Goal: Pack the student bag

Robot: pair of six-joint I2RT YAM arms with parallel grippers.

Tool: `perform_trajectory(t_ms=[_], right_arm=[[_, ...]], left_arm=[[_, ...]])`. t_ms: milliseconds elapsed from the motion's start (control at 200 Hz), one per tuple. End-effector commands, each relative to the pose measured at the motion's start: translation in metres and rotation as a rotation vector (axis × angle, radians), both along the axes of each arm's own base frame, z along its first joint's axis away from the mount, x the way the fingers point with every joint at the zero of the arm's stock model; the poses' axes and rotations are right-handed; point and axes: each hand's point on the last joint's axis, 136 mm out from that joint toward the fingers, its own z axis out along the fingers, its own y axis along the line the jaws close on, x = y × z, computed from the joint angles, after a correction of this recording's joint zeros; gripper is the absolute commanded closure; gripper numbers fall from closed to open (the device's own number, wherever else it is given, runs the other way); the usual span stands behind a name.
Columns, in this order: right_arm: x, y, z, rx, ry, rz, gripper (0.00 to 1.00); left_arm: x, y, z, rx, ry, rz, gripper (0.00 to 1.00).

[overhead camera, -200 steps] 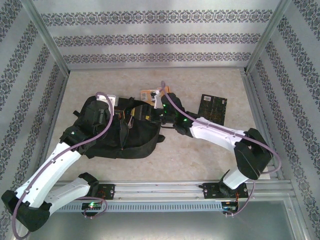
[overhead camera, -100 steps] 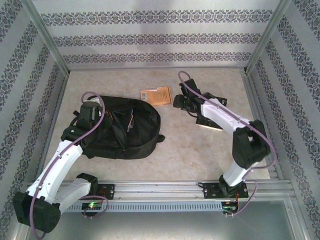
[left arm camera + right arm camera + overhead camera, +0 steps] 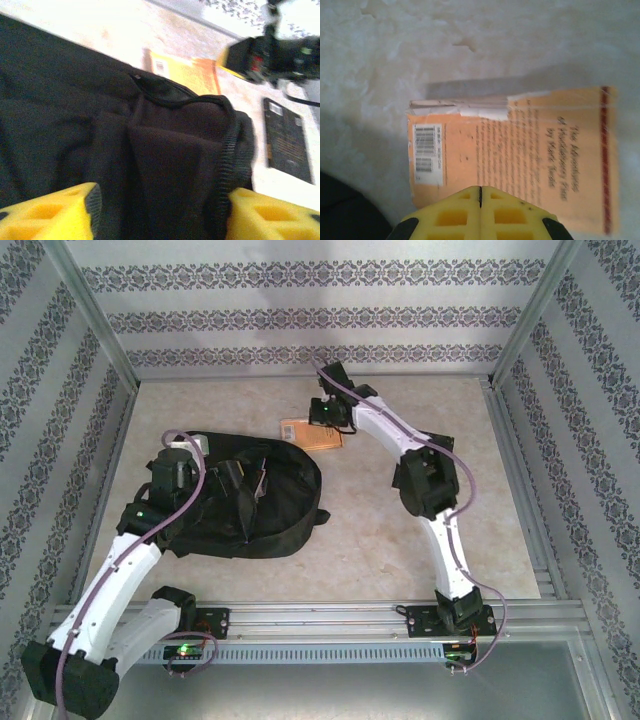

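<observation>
Swung over from the dark book, the right gripper hangs clenched, bare table open toward its base. The student bag sprawls directly beneath the spread, empty left gripper. The orange book lies under the right tips.

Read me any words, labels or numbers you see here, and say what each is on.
"The Adventures of Huckleberry Finn by Mark Twain", sideways and blurred, so probably: orange book.
Digits too small to read: barcode label on it.
Gold print too blurred to read: black book.
</observation>
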Motion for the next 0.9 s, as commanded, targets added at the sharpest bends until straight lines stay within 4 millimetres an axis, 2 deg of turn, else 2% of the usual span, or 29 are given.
perform_trajectory(t_ms=[0, 125, 215, 295, 425, 505, 615, 724, 894], right_arm=[[-0.006, -0.003, -0.034, -0.015, 0.132, 0.007, 1.00], [-0.007, -0.014, -0.068, -0.069, 0.220, -0.031, 1.00], [-0.014, -0.035, -0.087, -0.156, 0.259, -0.069, 1.00], [-0.020, -0.057, -0.096, -0.233, 0.266, -0.108, 1.00], [-0.036, -0.092, -0.094, -0.300, 0.260, -0.165, 1.00], [-0.055, -0.111, -0.098, -0.327, 0.275, -0.184, 1.00], [-0.081, -0.126, -0.100, -0.347, 0.291, -0.201, 1.00], [-0.114, -0.129, -0.100, -0.329, 0.302, -0.202, 1.00], [-0.177, -0.128, -0.110, -0.277, 0.361, -0.201, 1.00]], left_arm=[[0.001, -0.032, 0.020, -0.124, -0.091, -0.157, 0.26], [0.003, -0.037, 0.025, -0.146, -0.103, -0.176, 0.20], [0.002, -0.036, 0.023, -0.139, -0.094, -0.175, 0.18], [0.001, -0.035, 0.024, -0.131, -0.099, -0.175, 0.17], [-0.001, -0.035, 0.025, -0.091, -0.092, -0.179, 0.15], [-0.003, -0.037, 0.028, -0.045, -0.090, -0.187, 0.15], [-0.005, -0.042, 0.035, 0.002, -0.084, -0.196, 0.15], [-0.007, -0.054, 0.035, 0.062, -0.060, -0.226, 0.14], [-0.015, -0.091, 0.026, 0.149, -0.013, -0.326, 0.14]])
